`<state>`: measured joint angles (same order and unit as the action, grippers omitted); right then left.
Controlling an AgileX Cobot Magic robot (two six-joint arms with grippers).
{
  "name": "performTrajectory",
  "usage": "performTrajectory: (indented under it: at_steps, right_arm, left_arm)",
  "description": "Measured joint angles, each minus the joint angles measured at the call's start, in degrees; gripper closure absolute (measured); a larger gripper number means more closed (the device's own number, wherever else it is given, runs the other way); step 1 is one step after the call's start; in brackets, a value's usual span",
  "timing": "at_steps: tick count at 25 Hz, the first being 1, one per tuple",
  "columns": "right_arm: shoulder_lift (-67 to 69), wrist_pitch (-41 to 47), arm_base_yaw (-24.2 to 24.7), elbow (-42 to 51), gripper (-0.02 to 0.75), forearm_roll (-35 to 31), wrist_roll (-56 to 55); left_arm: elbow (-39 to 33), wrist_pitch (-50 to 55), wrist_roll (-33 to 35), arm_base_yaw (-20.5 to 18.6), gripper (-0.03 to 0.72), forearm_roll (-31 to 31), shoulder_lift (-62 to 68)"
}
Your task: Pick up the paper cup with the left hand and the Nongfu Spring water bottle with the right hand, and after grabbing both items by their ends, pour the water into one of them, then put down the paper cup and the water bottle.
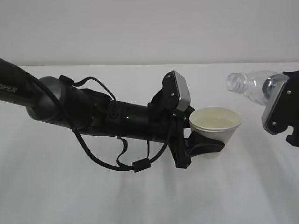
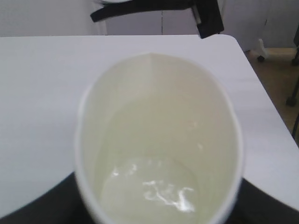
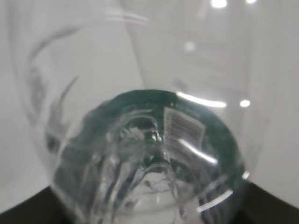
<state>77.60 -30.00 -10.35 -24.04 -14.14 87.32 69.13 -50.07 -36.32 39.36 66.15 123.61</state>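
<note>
The left hand (image 1: 198, 148) grasps the cup (image 1: 216, 127), water (image 2: 154, 189) glinting inside. Right of the cup, the right hand (image 1: 286, 114), half cut off, grips the tilted bottle (image 1: 252, 85).

A bare lab or test room, by the look of it. A plain white desk (image 2: 42, 70) stands before blank pale walls (image 1: 140, 28). Beyond the desk's edge shows brownish floor (image 2: 273, 79) and a castor wheel (image 2: 260, 57).

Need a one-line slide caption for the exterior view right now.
Left hand holds the paper cup of water above the table; right hand holds the Nongfu Spring water bottle tipped toward it.
</note>
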Motion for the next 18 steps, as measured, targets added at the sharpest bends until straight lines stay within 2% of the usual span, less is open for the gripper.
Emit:
performTrajectory:
  at_steps: [7,18]
  right_arm:
    - [0.0,-0.6,0.0,0.8,0.308,-0.2,-6.8]
    - [0.0,-7.0,0.0,0.8,0.308,-1.1,-22.0]
  left_arm:
    - [0.0,-1.5,0.0,0.0,0.276,-1.5,0.0]
    - [0.0,-2.0,0.0,0.0,0.276,-1.7,0.0]
